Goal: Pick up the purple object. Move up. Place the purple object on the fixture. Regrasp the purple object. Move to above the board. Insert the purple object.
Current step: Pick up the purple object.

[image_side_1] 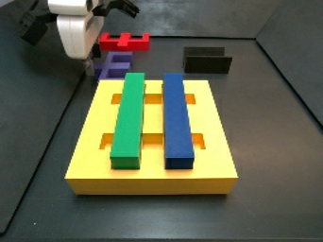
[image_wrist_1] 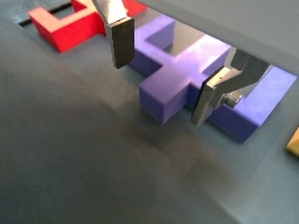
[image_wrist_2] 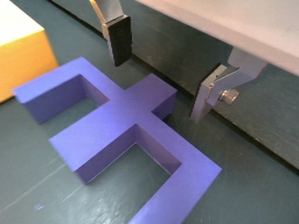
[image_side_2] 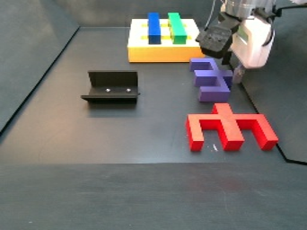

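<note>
Straddling the purple object (image_wrist_1: 187,74) at frame centre, the open gripper (image_wrist_1: 163,74) should descend squarely; then close on its middle bar.

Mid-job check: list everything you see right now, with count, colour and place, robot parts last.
purple object: one, purple, on the floor between board and red piece
board: one, yellow, on the floor
green bar: one, green, on the board
blue bar: one, blue, on the board beside the green bar
red piece: one, red, on the floor
fixture: one, black, standing apart
end effector: one, silver fingers, open, straddling the purple object
</note>
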You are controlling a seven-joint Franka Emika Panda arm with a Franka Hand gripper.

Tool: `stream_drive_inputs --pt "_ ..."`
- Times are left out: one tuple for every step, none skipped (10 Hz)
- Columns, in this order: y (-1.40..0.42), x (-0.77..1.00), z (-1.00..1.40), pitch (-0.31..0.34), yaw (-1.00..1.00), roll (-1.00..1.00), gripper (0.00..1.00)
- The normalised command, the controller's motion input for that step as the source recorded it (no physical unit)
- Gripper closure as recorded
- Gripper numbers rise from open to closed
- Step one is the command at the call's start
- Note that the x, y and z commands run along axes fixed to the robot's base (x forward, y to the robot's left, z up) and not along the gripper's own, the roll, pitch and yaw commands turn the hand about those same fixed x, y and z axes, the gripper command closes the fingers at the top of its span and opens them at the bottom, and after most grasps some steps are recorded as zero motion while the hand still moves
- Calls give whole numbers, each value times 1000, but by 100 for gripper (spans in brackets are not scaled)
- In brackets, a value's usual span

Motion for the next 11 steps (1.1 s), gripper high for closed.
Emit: stream_drive_inputs --pt "0 0 -277 0 -140 27 0" --pt "0 69 -223 11 -51 10 0" --pt "0 97 -180 23 -26 0 0" --pt "0 46 -169 16 -20 6 0" --pt "0 0 -226 13 -34 46 0" --pt "0 111 -89 21 -49 0 0" --pt "0 123 -23 20 -29 0 0" --pt "0 77 -26 3 -14 0 0" --pt "0 71 -20 3 -9 0 0" --pt "0 0 -14 0 0 11 0" --pt "0 0 0 0 0 0 0"
